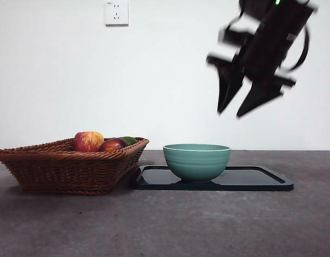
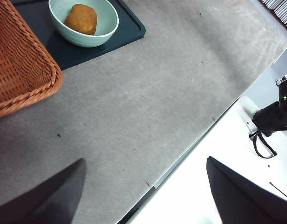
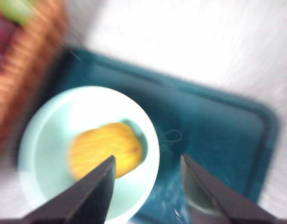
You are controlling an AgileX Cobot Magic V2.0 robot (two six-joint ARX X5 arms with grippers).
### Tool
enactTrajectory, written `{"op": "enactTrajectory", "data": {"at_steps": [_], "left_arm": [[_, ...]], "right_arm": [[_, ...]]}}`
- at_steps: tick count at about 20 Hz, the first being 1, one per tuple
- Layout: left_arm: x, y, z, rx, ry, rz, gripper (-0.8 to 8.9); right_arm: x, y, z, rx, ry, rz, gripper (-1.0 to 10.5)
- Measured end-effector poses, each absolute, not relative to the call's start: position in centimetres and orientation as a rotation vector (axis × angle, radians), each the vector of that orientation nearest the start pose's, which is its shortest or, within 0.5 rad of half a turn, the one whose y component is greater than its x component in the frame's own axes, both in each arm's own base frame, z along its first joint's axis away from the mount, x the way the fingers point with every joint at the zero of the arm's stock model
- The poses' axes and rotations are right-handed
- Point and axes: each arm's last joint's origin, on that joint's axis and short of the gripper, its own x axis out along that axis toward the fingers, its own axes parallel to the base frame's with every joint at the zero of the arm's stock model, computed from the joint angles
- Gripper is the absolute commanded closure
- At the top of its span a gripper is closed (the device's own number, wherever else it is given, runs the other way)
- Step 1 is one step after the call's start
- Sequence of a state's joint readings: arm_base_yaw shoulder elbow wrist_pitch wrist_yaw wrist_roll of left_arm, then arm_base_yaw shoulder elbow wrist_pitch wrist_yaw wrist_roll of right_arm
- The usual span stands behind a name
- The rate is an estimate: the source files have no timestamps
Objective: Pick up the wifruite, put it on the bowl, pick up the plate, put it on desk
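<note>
The brown wifruite point(image 2: 81, 18) lies inside the teal bowl point(image 2: 106, 32). It also shows in the blurred right wrist view point(image 3: 106, 149), in the bowl point(image 3: 45, 140). In the front view the bowl point(image 1: 197, 160) hides it. The bowl stands on a dark plate point(image 1: 261, 179) point(image 2: 129, 30) point(image 3: 218, 140) on the grey desk point(image 1: 165, 225). My right gripper point(image 1: 231, 112) point(image 3: 147, 157) is open and empty, high above the bowl's right side. My left gripper point(image 2: 145, 160) is open and empty, well away over the desk's edge.
A wicker basket point(image 1: 63, 166) point(image 2: 17, 70) stands left of the plate, touching it. It holds a red-yellow apple point(image 1: 88, 141), a dark red fruit point(image 1: 112, 144) and something green point(image 1: 130, 140). The desk's edge point(image 2: 190, 154) runs near the left gripper.
</note>
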State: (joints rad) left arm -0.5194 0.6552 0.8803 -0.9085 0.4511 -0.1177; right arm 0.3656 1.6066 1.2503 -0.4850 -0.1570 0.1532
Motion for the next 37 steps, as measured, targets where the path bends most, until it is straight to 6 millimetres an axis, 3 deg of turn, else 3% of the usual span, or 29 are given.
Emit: {"op": "enactTrajectory", "data": {"at_steps": [7, 10, 12, 15, 18, 24, 37], "left_arm": [[8.8, -6.5, 31.9, -0.079, 0.759, -0.889, 4.08], [8.9, -6.5, 31.9, -0.076, 0.751, -0.892, 4.08], [8.9, -6.5, 31.9, -0.076, 0.75, -0.892, 4.08], [8.9, -6.5, 31.9, -0.076, 0.75, -0.892, 4.08], [8.9, -6.5, 31.9, -0.076, 0.75, -0.892, 4.08], [8.9, -6.5, 31.9, -0.076, 0.75, -0.891, 4.08], [8.9, -6.5, 31.9, -0.076, 0.75, -0.892, 4.08]], "right_arm": [[23.7, 9.9, 34.7, 0.065, 0.791, 0.549, 7.2], [19.5, 8.3, 37.1, 0.059, 0.736, 0.565, 7.2], [16.9, 7.3, 37.7, 0.066, 0.689, 0.589, 7.2], [13.8, 6.2, 36.5, 0.075, 0.702, 0.618, 7.2], [11.7, 5.6, 33.9, 0.095, 0.736, 0.676, 7.2], [9.1, 5.0, 29.4, 0.149, 0.804, 0.806, 7.2], [8.9, 5.0, 29.4, 0.148, 0.787, 0.809, 7.2]]}}
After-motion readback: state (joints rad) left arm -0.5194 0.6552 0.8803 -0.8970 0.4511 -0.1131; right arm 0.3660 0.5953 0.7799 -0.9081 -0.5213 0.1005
